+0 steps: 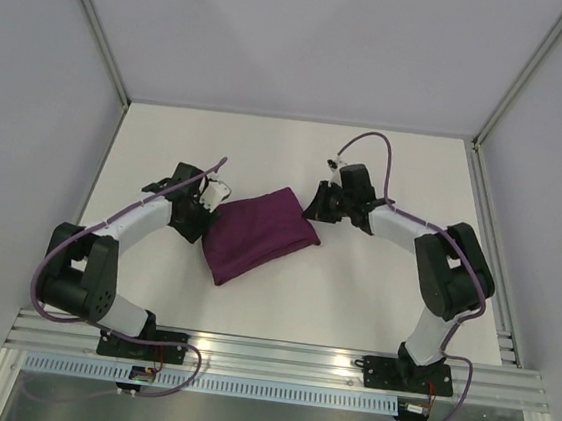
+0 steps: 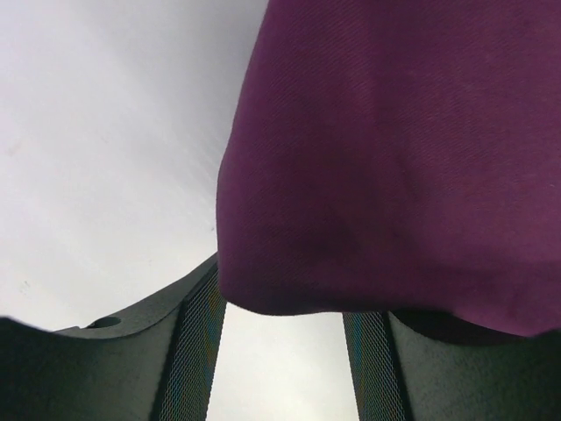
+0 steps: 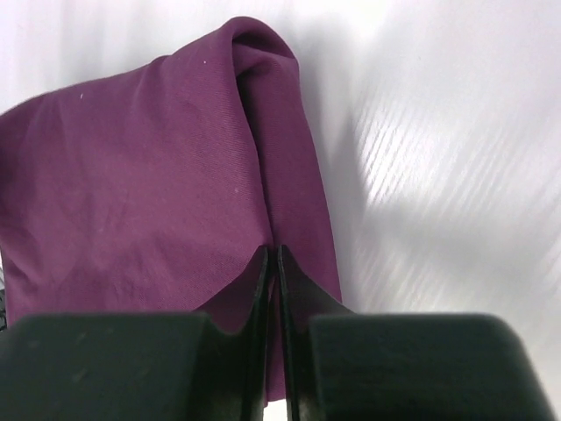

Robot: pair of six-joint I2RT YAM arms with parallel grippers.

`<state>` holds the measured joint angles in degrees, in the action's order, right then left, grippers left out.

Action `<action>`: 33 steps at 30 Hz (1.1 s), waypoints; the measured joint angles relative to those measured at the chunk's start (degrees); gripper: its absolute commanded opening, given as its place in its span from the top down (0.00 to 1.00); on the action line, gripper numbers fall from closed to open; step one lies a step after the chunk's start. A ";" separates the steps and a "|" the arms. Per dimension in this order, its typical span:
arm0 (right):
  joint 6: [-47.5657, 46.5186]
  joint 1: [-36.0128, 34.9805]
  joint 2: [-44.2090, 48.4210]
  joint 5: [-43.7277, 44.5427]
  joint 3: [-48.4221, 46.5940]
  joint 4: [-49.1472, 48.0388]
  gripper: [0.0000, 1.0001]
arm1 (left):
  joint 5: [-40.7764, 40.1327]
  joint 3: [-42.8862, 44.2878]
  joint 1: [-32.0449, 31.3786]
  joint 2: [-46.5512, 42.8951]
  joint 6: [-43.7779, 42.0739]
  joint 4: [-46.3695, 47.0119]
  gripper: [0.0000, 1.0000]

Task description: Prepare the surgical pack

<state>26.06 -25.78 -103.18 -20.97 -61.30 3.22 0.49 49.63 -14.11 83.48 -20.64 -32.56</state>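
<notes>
The surgical pack (image 1: pixel 260 234) lies across the middle of the table (image 1: pixel 373 291).
Here's the picture from above: the pack runs slantwise, one end down at 8 o'clock, the other up at 2 o'clock. The left gripper (image 1: pixel 211 203) sits at the pack's 10 o'clock, right against its edge, with cloth overhanging its fingers. The right gripper (image 1: pixel 313 212) is over at 2 o'clock, on the corner fold. The left arm's base (image 1: pixel 123 330) stands at 7 o'clock and the right arm's base (image 1: pixel 410 370) at 5 o'clock, on the near rail (image 1: pixel 276 356).
</notes>
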 measured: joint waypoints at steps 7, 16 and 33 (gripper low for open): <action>0.24 0.07 7.15 1.22 7.61 -0.22 0.94 | -1.29 0.04 0.61 -0.09 -0.04 1.20 0.37; -1.53 0.48 16.17 3.80 10.88 6.10 0.39 | -2.54 0.04 1.53 -4.92 -0.42 -0.66 0.32; -1.62 -0.22 6.75 1.86 4.11 6.36 0.50 | 16.33 12.46 1.81 -3.23 3.48 -6.69 0.19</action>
<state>24.45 -26.00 -96.42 -19.11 -57.19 9.58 16.82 62.08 -12.29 80.25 -17.17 -39.24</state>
